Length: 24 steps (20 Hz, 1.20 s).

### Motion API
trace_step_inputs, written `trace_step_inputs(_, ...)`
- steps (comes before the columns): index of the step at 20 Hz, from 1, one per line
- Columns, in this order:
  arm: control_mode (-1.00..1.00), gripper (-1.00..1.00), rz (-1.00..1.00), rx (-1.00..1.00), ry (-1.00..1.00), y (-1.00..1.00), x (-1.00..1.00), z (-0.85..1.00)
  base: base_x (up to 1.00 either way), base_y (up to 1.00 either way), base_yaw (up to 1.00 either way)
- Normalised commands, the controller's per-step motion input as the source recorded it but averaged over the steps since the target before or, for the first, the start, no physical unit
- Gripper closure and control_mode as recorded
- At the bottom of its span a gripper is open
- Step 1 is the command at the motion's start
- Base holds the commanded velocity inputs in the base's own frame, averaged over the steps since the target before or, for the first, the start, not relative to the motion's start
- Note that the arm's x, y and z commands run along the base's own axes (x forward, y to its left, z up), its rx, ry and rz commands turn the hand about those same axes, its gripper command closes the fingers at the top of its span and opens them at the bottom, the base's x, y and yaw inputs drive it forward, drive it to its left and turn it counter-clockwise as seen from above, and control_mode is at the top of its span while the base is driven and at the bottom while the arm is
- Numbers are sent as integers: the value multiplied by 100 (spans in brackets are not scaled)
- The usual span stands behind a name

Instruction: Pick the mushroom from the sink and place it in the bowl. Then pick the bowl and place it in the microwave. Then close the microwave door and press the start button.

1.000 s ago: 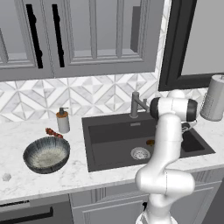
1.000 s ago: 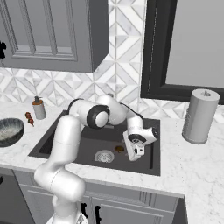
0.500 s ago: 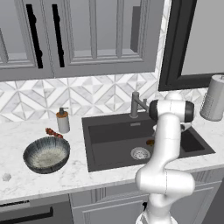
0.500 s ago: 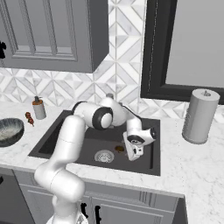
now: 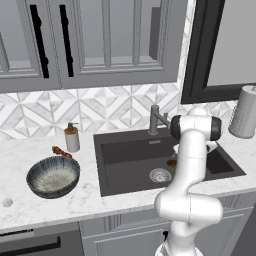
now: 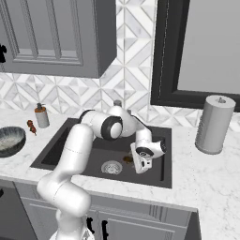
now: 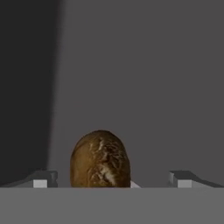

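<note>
The mushroom [image 7: 100, 159] is a small brown lump on the floor of the dark sink [image 5: 125, 150], beside the round drain [image 6: 111, 167]. In the hand view it sits close up between my two fingertips [image 7: 41, 179], which stand wide apart without touching it. My gripper [image 6: 138, 165] is open and low inside the basin, right next to the mushroom [image 6: 127, 159]. From the left base view my arm hides the hand, and the mushroom [image 5: 171, 163] peeks out beside it. The bowl [image 5: 52, 176] stands on the counter left of the sink. The microwave is out of view.
A grey faucet [image 5: 155, 120] rises behind the basin. A soap dispenser [image 5: 72, 138] and a reddish-brown lumpy item [image 5: 61, 151] sit behind the bowl. A paper towel roll [image 6: 213, 124] stands on the counter right of the sink. Grey cabinets hang above.
My hand has eased slightly lower in the sink toward the mushroom. The jaws stay wide open and the mushroom has not moved.
</note>
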Motion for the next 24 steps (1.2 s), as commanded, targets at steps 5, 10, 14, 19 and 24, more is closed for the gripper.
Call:
trace_step_inputs(5, -100, -100, 0, 2, -2, 17, 0, 0, 0, 0, 0)
trace_step_inputs(10, -100, 100, 0, 0, 0, 42, 4, -7, 0, 0, 0)
trace_step_inputs(14, -100, 100, 0, 0, 0, 25, 14, -15, 0, 0, 0)
trace_step_inputs(19, -100, 100, 0, 0, 0, 6, 8, -13, 0, 0, 0)
trace_step_inputs(24, -100, 100, -1, 1, -16, 0, -56, 63, 0, 0, 0)
